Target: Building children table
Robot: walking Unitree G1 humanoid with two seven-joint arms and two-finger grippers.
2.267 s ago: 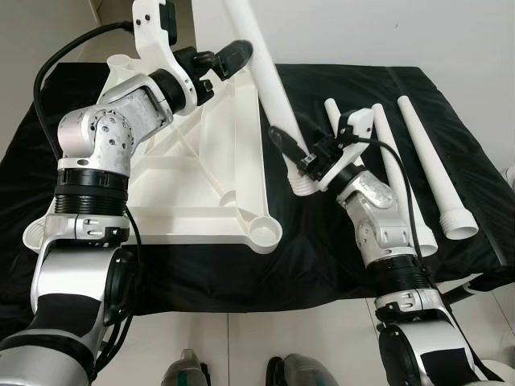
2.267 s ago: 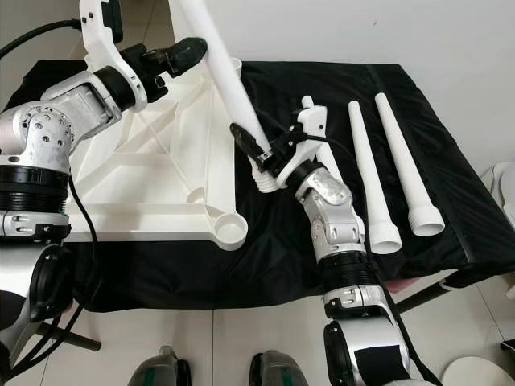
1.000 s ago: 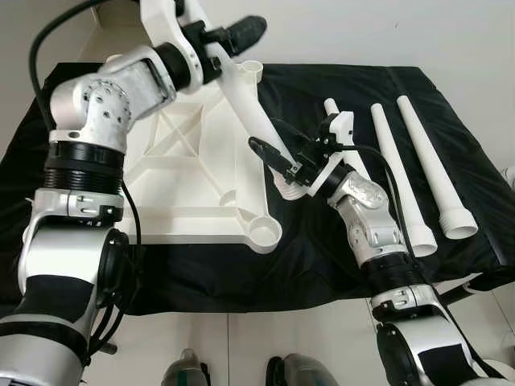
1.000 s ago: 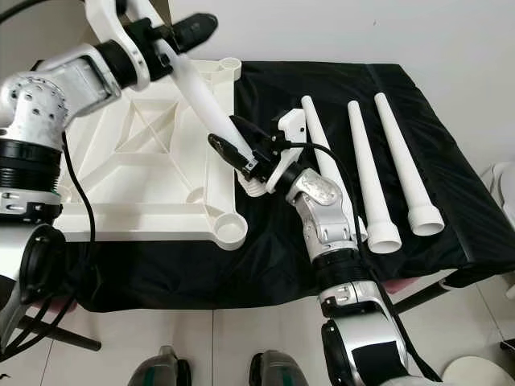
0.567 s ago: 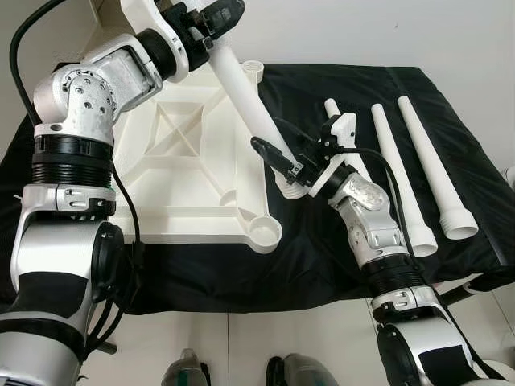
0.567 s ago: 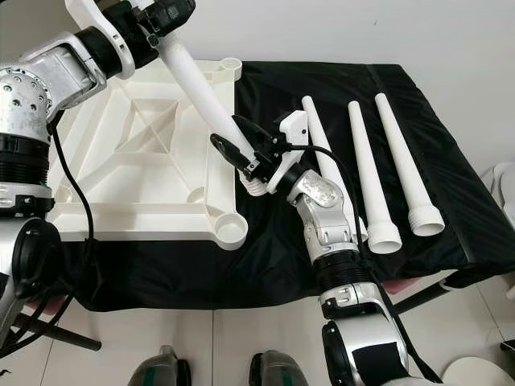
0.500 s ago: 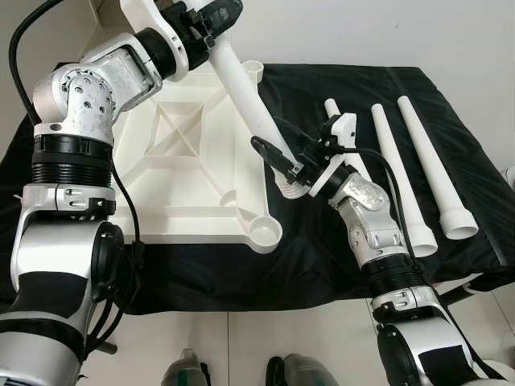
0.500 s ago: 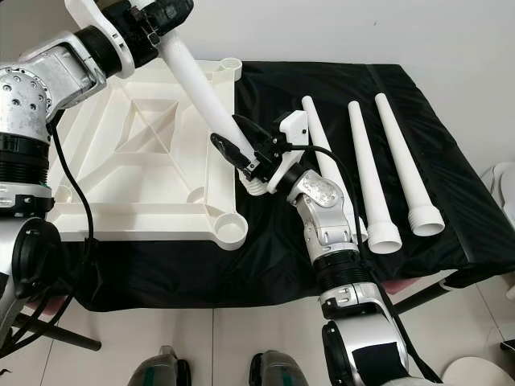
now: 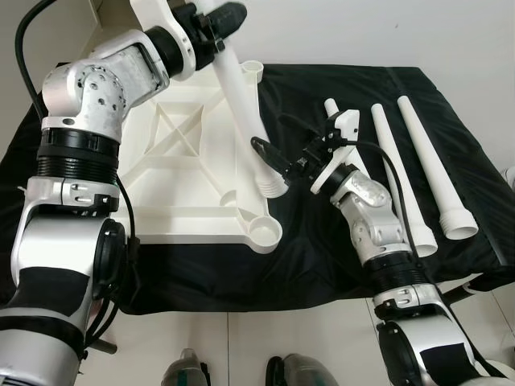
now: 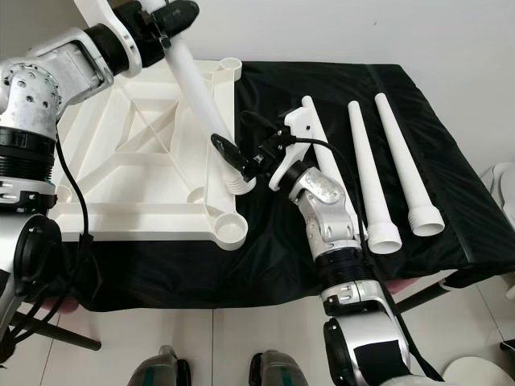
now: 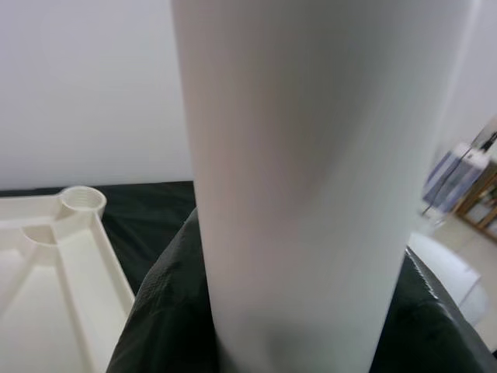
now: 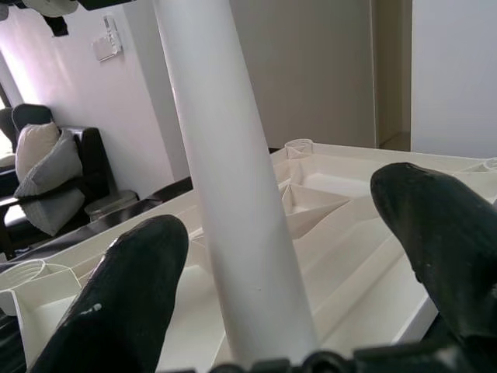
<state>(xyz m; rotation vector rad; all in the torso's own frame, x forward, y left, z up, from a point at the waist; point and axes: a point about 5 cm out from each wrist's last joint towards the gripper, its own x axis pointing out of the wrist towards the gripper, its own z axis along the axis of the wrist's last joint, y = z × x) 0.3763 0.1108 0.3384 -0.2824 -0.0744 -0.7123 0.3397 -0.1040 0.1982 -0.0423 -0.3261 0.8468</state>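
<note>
Swung more upright over upturned white tabletop [image 9: 185, 161]: table leg [image 9: 241, 96], left gripper [image 9: 216, 18] clamping its top, right gripper [image 9: 278, 161] spread around threaded foot. Best lowered square into corner socket [image 9: 264, 232], then twisted.

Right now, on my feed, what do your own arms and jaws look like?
Both arms are silver metal segments joined by ribbed black rings, with white plastic wrist housings. Each ends in two long, glossy black fingers: left gripper, right gripper. Black cables loop along the outside of both arms.
</note>
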